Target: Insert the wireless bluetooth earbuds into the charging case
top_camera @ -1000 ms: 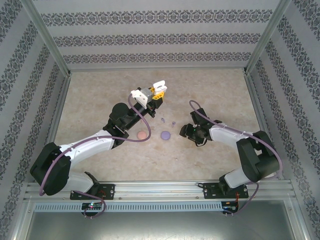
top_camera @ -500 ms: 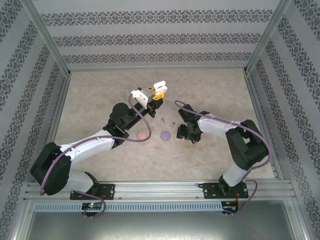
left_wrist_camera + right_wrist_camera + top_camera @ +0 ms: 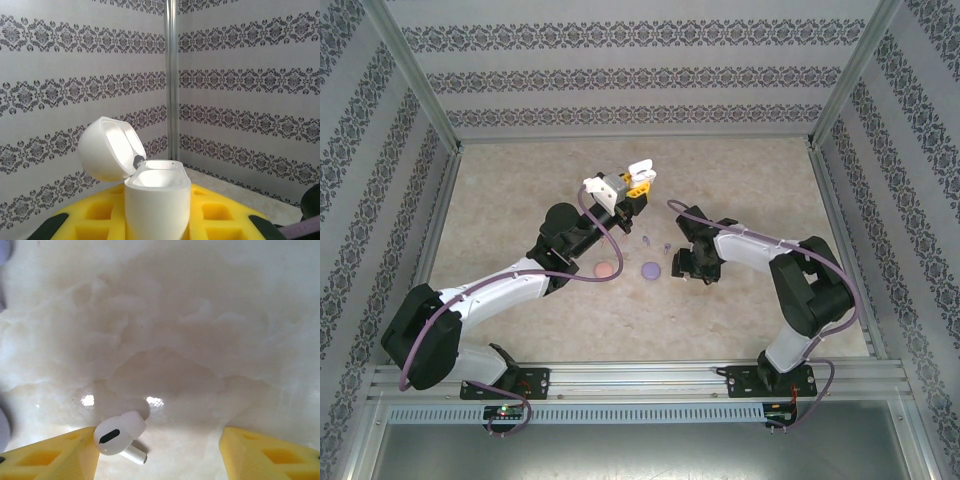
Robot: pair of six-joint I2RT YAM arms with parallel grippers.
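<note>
The big, pale, stone-look surface (image 3: 520, 190) fills the middle of the top view, with patterned walls (image 3: 640, 80) around it. The left arm (image 3: 510, 285) comes from the lower left up to the middle. The right arm (image 3: 800, 285) bends in from the lower right. The left tool (image 3: 636, 184) sits just above the middle of the top view, and it is pinching a white charging case (image 3: 157, 200). In the left wrist view this case stands upright at the bottom middle, between yellow pads, and its lid (image 3: 110, 147) is flipped open toward the upper left. The right tool (image 3: 682, 262) is just right of the middle in the top view and points down at the surface. In the right wrist view its two yellow fingers (image 3: 50, 455) sit in the bottom corners, spread wide and holding nothing. To the left of the right tool in the top view lie a purple round case (image 3: 651, 269) and then a pink round case (image 3: 604, 270). Two tiny purple earbuds (image 3: 647, 239) lie just above the purple case. A white earbud (image 3: 120, 432) lies on the surface at the bottom of the right wrist view. It touches the inner tip of the finger on the left of the frame and is well apart from the other finger. Its short stem points to the lower right.
</note>
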